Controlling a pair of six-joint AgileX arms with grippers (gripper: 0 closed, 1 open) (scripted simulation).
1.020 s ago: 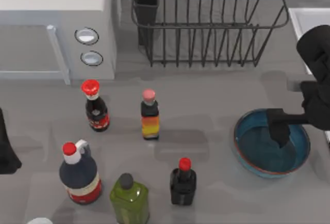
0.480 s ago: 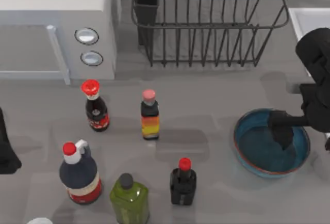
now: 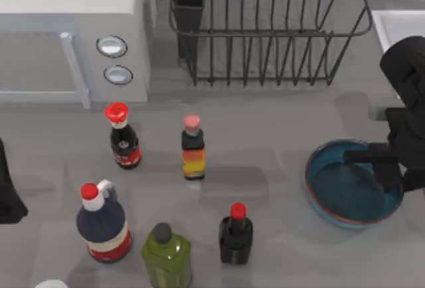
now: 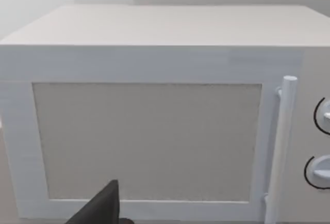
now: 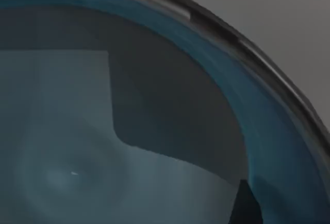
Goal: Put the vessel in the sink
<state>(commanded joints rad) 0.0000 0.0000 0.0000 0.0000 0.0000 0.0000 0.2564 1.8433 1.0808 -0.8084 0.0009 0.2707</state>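
The vessel (image 3: pixel 345 192) is a wide blue bowl with a thin reddish-brown rim, resting on the grey counter at the right. My right gripper (image 3: pixel 400 180) is shut on its right rim, one finger (image 3: pixel 387 175) inside the bowl and the other outside it. The right wrist view looks closely into the vessel (image 5: pixel 77 146), with its curved rim running across. A corner of the sink (image 3: pixel 397 24), pale with a raised rim, lies at the far right behind the bowl. My left gripper (image 3: pixel 8 195) is parked at the left edge of the table.
A black wire dish rack (image 3: pixel 265 29) stands at the back centre. A white microwave (image 3: pixel 66 29) fills the back left. Several bottles stand left of the bowl, the nearest a dark one with a red cap (image 3: pixel 236 235); a green bottle (image 3: pixel 166 255) stands at the front.
The right gripper's inner finger slid rightward across the bowl to its right rim. The bowl shifted slightly to the right. The left arm stayed still.
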